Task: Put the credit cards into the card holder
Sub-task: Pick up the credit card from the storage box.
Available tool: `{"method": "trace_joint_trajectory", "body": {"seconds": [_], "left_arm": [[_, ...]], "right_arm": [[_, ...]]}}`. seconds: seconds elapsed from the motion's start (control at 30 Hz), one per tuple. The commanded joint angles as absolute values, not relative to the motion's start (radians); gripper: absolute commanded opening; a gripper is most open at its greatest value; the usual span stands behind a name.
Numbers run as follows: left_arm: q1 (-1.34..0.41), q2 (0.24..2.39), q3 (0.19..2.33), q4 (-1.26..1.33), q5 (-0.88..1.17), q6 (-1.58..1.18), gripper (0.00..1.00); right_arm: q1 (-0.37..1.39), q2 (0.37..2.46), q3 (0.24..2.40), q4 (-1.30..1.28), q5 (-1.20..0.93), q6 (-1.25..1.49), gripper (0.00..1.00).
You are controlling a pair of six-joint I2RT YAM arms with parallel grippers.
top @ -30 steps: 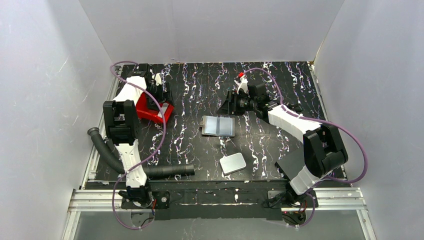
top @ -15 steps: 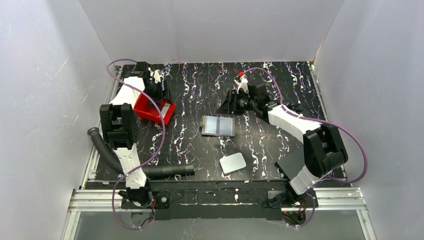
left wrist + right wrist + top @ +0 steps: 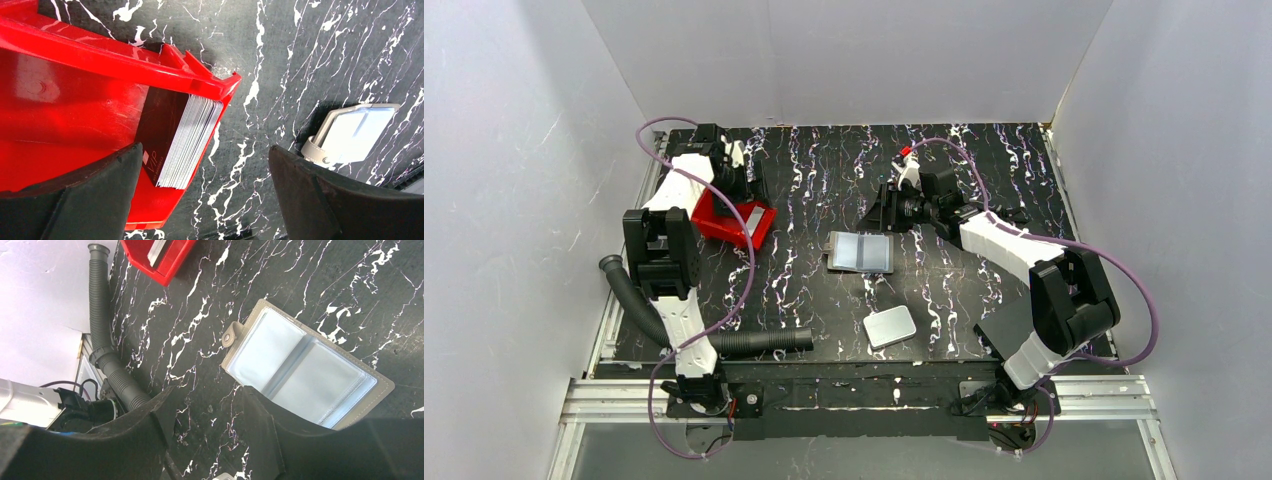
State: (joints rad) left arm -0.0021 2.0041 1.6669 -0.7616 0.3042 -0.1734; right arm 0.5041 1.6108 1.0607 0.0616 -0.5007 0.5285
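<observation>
Surface: we see a black table [image 3: 814, 180] veined white.
Left rear: we find a red tray [image 3: 709, 216] resting on it.
Centre: the card holder [image 3: 861, 252] lies open, flat.
Near centre: we note a white slab [image 3: 890, 327], apart from it.
Near left: a ribbed hose [image 3: 754, 343].

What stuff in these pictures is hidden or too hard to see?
Cards, left wrist view: edges too thin to count; small print unreadable.
Card holder, right wrist view: right pincer hides its near edge; shiny pockets, contents unclear.
Tray, top view: left arm covers its far side; cards inside too small.
</observation>
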Motion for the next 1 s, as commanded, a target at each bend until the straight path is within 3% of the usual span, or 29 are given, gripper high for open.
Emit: {"method": "trace_joint_trajectory", "body": {"seconds": [0.0, 0.13, 0.47, 0.77, 0.97], "left_arm": [[0.023, 1.954, 1.663, -0.78, 0.286, -0.159, 0.98], [0.043, 2.034, 1.683, -0.801, 0.395, -0.172, 0.98], [0.041, 2.065, 1.682, -0.785, 0.448, -0.167, 0.98], [0.041, 2.03, 1.665, -0.776, 0.463, -0.169, 0.69], [0.042, 1.991, 1.649, -0.769, 0.432, -0.166, 0.55]], "right_arm": [[0.503, 1.605, 1.046, 0.111, -0.518, 0.537, 0.59], [0.503, 1.599, 1.046, 0.114, -0.518, 0.539, 0.59], [0.503, 1.595, 1.047, 0.125, -0.523, 0.547, 0.59], [0.503, 1.595, 1.05, 0.127, -0.523, 0.552, 0.58], [0.503, 1.598, 1.048, 0.13, -0.525, 0.553, 0.58]]}}
